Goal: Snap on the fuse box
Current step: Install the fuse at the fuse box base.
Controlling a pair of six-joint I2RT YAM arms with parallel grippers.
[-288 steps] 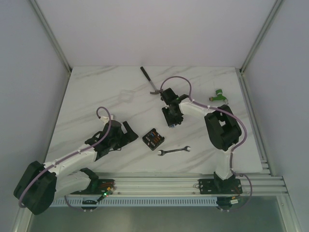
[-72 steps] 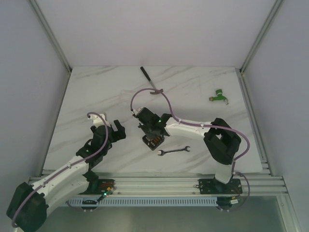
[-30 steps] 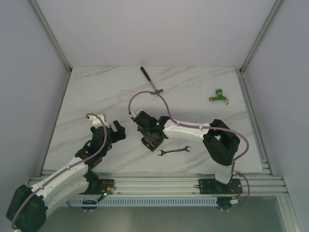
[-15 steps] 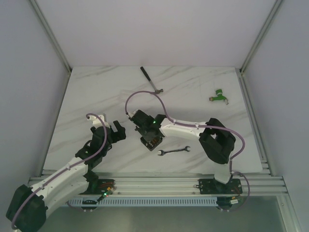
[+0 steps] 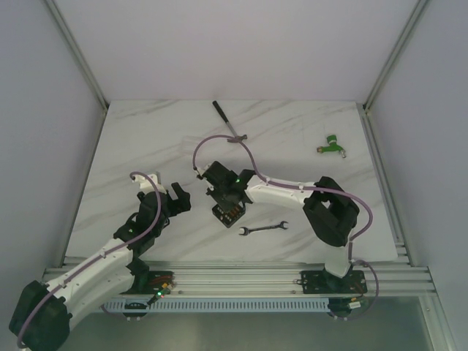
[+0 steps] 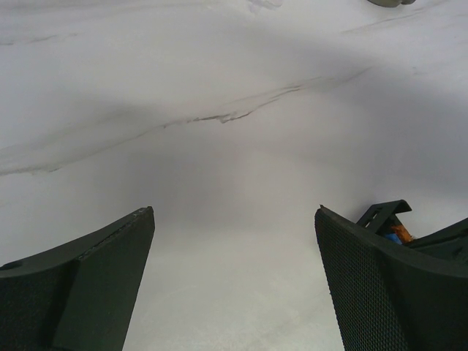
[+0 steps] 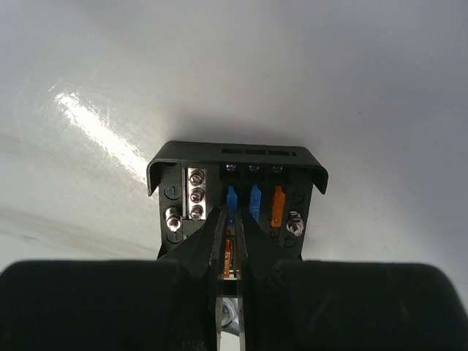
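Observation:
The fuse box (image 5: 229,213) is a small square black box lying on the marble table, with blue and orange fuses in rows inside it (image 7: 252,196). My right gripper (image 5: 222,202) hangs directly over it and points down. Its fingertips (image 7: 232,214) are drawn together to a thin slit just above a blue fuse, and I see nothing clamped between them. My left gripper (image 5: 176,199) stands wide open to the left of the box, with bare table between its fingers (image 6: 234,212). A corner of the fuse box (image 6: 382,213) peeks out behind its right finger.
A small wrench (image 5: 263,229) lies just right of the box toward the near edge. A long-handled tool (image 5: 228,123) rests at the back centre, and a green part (image 5: 333,144) lies at the back right. The metal rail (image 5: 234,276) runs along the near edge.
The right wrist has shifted slightly over the fuse box and its fingers have drawn a little closer together. The left arm has not moved.

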